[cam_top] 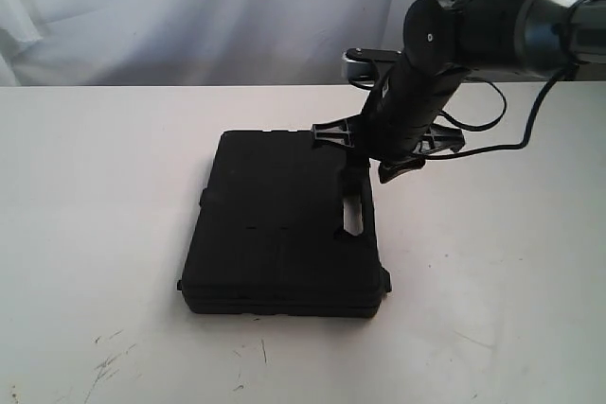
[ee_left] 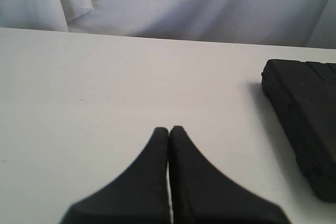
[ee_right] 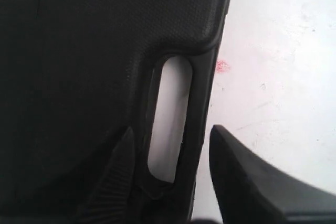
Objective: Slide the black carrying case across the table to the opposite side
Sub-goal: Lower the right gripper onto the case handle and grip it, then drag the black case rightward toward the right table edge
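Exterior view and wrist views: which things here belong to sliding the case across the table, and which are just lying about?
Job in hand: black case; table; right hand, open astride the handle.
Lying about: white curtain; red spot; left hand, shut and idle.

black case (ee_right: 79,51) fills most of the view, pebbled surface. oblong handle slot (ee_right: 168,103) near its edge; white tabletop (ee_right: 283,51) shows through it. claw (ee_right: 172,129) spread apart, straddling the handle bar: ribbed finger (ee_right: 113,182) over the case, smooth finger (ee_right: 247,182) over bare tabletop just beside the case edge. small red spot (ee_right: 223,66) on tabletop near that edge.
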